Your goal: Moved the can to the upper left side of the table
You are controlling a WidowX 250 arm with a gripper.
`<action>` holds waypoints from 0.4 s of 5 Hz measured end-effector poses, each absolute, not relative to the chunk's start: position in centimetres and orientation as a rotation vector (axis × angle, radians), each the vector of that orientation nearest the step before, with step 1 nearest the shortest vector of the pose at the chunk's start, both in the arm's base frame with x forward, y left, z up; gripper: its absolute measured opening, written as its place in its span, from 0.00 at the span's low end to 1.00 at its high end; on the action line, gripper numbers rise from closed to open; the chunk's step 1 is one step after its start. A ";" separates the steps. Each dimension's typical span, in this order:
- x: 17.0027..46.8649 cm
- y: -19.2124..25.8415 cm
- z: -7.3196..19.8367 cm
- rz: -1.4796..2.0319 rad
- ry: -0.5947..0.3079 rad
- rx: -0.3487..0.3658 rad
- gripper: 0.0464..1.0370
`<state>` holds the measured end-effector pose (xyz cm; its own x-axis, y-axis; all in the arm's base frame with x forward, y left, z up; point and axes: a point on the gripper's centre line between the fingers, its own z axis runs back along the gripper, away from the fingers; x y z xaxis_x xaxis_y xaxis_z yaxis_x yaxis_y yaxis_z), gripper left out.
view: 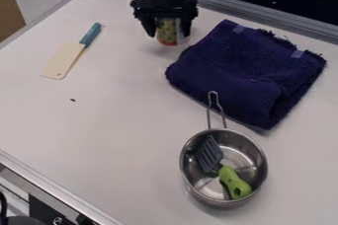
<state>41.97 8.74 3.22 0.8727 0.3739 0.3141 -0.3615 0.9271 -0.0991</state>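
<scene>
The black hand [168,32] grips the upright can [170,37], its fingers parted around the sides

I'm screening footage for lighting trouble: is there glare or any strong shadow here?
Camera view: bright glints inside the metal pot; a soft shadow along the lower edge of the dark blue towel; the pale table fairly evenly lit; the black end effector dark, with little surface detail.

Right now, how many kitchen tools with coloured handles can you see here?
2: a cream blade with a blue-green handle, at the upper left of the table, and a green-handled spatula inside the metal pot. Any under the towel would be hidden.
</scene>
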 end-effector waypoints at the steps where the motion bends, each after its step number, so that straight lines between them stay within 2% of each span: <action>1: 42.6 8.6 3.5 0.376 -0.378 -0.055 0.96; 2: 40.5 8.6 2.5 0.375 -0.324 -0.047 0.96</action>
<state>40.47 8.59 2.46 0.8799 0.3669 0.3018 -0.3521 0.9301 -0.1041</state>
